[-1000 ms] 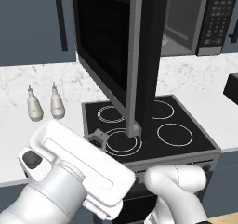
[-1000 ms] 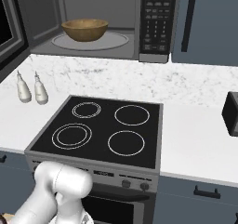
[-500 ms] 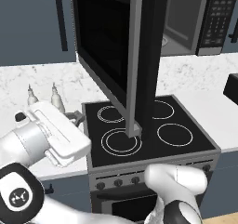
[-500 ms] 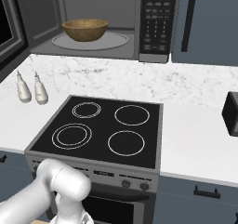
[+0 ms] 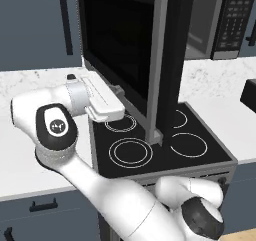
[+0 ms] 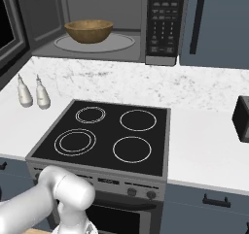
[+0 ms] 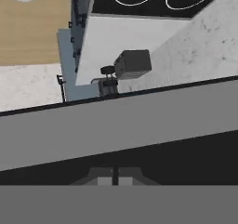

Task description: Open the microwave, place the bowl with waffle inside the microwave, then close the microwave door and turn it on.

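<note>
White marbled tabletop (image 6: 204,145) is running around the black four-ring stove (image 6: 109,133), with blue-grey cabinets (image 6: 219,24) standing behind. Above it the microwave (image 6: 112,26) is hanging with its cavity exposed, and the bowl with waffle (image 6: 89,31) is sitting inside on the round glass plate; the waffle itself cannot be made out. The keypad panel (image 6: 165,19) is showing just right of the cavity. The microwave door (image 5: 127,50) is standing swung wide out over the stove, edge-on in the left base view. The end effector (image 5: 117,92) is reaching in against the door's outer face; whether its fingers are spread or closed cannot be told. Two small white bottles (image 6: 33,92) are standing upright on the tabletop left of the stove, and a dark toaster (image 6: 241,119) is sitting at the right.
</note>
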